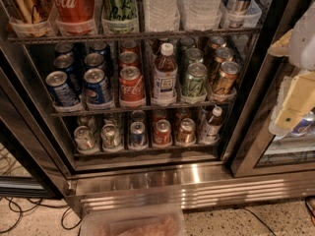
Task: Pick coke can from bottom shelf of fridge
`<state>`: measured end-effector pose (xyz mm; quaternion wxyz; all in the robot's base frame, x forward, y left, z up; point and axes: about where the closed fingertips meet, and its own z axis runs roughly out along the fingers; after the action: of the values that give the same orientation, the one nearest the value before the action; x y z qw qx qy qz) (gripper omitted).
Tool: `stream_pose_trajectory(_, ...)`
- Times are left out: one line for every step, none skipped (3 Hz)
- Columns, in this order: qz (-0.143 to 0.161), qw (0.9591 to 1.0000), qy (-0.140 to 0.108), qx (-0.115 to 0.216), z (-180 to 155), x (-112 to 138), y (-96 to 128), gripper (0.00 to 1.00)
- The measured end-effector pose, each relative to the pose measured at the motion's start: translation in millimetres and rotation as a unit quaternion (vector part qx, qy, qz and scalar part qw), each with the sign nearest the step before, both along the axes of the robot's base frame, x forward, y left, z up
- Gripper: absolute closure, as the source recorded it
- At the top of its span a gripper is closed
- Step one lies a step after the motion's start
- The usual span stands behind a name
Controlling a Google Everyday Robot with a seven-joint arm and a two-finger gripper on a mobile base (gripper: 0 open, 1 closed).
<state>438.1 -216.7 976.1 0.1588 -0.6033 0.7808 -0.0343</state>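
Observation:
The fridge [197,178] stands open in front of me, with a steel frame and dark wire racks. On the bottom shelf [147,152] a small red coke can [162,132] stands upright in the front row. A blue-and-silver can [137,133] is on its left and a copper-orange can [186,131] on its right. My gripper [294,102], white and cream, hangs at the right edge of the camera view. It is in front of the right glass door, well to the right of the coke can and higher, touching nothing on the racks.
Two silver cans [84,137] and a small bottle [210,124] share the bottom shelf. The rack above holds Pepsi cans [98,85], Coke cans [131,85], a bottle and green cans. A clear plastic tub [133,222] sits on the floor below, with cables [19,211] at left.

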Motion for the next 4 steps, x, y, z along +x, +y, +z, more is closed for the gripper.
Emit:
stream_pose_trajectory(0.000,1.0000,0.000,0.000,0,0,0,0.00)
stream_pose_trajectory(-0.007,0.9998,-0.005,0.018,-16,-1,7,0.19)
stream_pose_trajectory(-0.031,0.9978,-0.015,0.057,-51,-5,22,0.42)
stream_pose_trajectory(-0.060,0.9922,-0.015,0.109,-99,-11,41,0.65)
